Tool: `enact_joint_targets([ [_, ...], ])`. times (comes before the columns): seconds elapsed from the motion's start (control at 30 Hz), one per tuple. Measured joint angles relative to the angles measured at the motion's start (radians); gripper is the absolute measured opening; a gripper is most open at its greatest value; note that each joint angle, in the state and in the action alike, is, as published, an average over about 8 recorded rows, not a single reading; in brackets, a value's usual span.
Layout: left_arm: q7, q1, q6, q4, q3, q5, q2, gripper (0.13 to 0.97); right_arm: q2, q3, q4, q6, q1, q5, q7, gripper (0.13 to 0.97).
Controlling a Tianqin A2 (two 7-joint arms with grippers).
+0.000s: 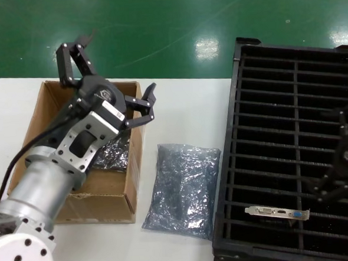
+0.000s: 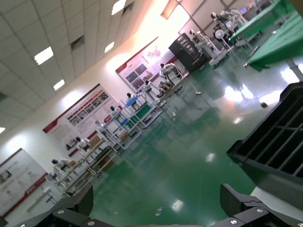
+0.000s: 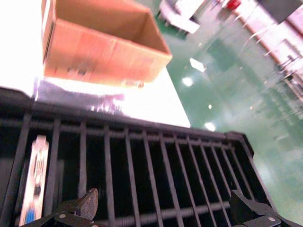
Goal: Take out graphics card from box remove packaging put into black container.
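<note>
Left hand [image 1: 114, 72], fingers spread, upper left over box [image 1: 48, 108]: lower onto bagged card [image 1: 113, 153]. Right hand [image 1: 337, 191] open, lower right above black container [image 1: 275, 53], graphics card [image 1: 277, 212] slotted.

I see the graphics card [image 1: 277, 212] standing in a near slot of the black container [image 1: 288, 70], the empty silvery packaging [image 1: 183, 192] flat between it and the open box [image 1: 104, 200].

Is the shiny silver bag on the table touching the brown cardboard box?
Apart. The head view shows bare white table between the packaging and the box.
</note>
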Motion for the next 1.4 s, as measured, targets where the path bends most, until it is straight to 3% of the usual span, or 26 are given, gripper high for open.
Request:
enact_joint_targets([
  [0.17, 0.021, 0.028, -0.038, 0.024, 0.001, -0.088, -0.008, 0.941, -0.048, 0.028, -0.006, 0.065, -0.047, 0.052, -0.03, 0.966],
  [0.47, 0.059, 0.079, -0.106, 0.066, 0.002, -0.245, -0.024, 0.966, -0.134, 0.077, -0.016, 0.182, -0.131, 0.145, -0.083, 0.966],
  [1.4, 0.177, 0.237, -0.317, 0.197, 0.006, -0.735, -0.071, 0.966, -0.4, 0.23, -0.049, 0.543, -0.39, 0.432, -0.248, 0.966],
])
